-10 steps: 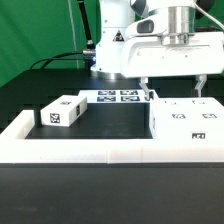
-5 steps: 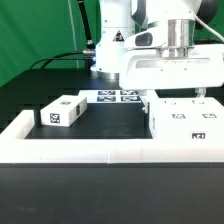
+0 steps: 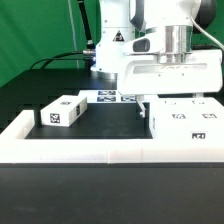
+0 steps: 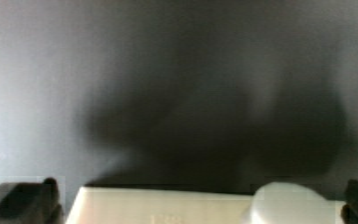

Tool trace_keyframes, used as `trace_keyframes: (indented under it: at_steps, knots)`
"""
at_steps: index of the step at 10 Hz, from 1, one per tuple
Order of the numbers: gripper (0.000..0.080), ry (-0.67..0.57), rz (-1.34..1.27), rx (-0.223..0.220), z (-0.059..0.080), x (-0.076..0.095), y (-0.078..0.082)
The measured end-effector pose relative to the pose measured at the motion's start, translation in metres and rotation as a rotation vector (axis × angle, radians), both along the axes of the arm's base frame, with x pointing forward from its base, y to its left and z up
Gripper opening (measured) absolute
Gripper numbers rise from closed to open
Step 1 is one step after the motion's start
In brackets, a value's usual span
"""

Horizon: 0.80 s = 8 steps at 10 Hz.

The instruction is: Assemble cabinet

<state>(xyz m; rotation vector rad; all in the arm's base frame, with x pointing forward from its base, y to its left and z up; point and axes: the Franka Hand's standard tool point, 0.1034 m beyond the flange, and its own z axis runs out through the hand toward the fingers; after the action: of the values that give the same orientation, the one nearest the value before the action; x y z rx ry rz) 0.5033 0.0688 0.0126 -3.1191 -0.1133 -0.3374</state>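
The large white cabinet box with small tags sits on the exterior view's right. My gripper has come down at its far edge, with one finger on each side of it. In the wrist view the gripper is open. Its dark fingertips stand at both sides of a blurred white part with a rounded white piece. I cannot tell whether the fingers touch it. A smaller white tagged box lies on the exterior view's left.
The marker board lies flat behind the boxes. A long low white L-shaped rail runs along the front and up the left side. A green backdrop and a cable are at the back left.
My gripper has come down from above the large white box to its far edge, with its fingers still spread. The boxes have not moved.
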Motion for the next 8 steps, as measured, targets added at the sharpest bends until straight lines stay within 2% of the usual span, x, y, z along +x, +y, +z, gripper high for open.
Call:
trace_keyframes:
  at_steps: [8]
  knots:
    - [0.0797,0.013,-0.04,0.017,-0.007,-0.008,0.015]
